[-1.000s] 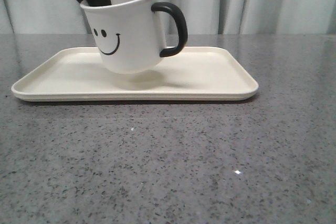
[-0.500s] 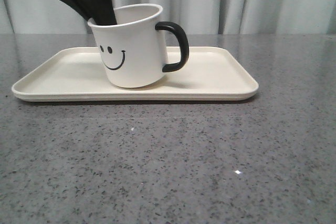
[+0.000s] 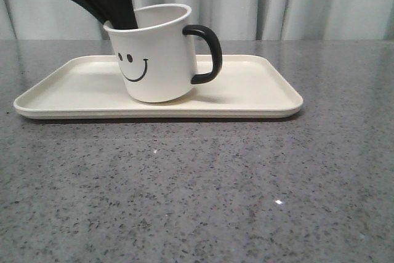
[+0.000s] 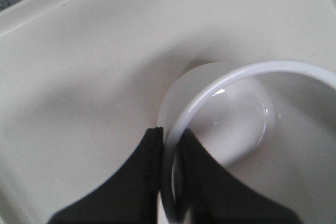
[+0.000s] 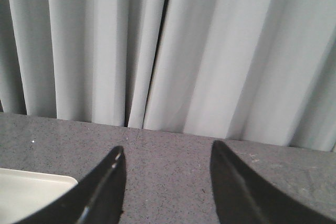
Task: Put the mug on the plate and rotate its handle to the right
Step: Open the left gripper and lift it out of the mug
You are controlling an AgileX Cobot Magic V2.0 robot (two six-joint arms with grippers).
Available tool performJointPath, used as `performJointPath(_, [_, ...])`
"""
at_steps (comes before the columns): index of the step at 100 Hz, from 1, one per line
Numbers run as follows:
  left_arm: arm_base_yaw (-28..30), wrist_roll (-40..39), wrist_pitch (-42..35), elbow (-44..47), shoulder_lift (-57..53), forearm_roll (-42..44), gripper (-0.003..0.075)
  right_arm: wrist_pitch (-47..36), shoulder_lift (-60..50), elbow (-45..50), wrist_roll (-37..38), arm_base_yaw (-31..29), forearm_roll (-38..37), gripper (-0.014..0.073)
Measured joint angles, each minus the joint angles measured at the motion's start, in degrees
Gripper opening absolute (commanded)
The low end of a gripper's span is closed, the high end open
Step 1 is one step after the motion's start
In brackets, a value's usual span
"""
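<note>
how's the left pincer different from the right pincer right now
The left pincer is shut on the mug, one finger inside the rim and one outside; the right pincer is open and holds nothing. The left pincer is over the plate, with the mug tilted in its grip; the right pincer is off the plate, pointed at the grey table and curtain. Both have black fingers.

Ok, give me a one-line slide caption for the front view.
Left pincer grips the tilted smiley mug by its rim on the cream plate, black handle pointing right.
</note>
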Motion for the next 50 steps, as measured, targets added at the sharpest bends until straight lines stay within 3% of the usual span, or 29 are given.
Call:
performJointPath(22, [0.0,0.0,0.0,0.0,0.0,0.0,0.0003,0.0,0.0,0.0,0.0,0.0,0.0,0.0384])
performJointPath(50, [0.0,0.0,0.6,0.0,0.0,-0.1,0.0143,0.0,0.0,0.0,0.0,0.0,0.0,0.0384])
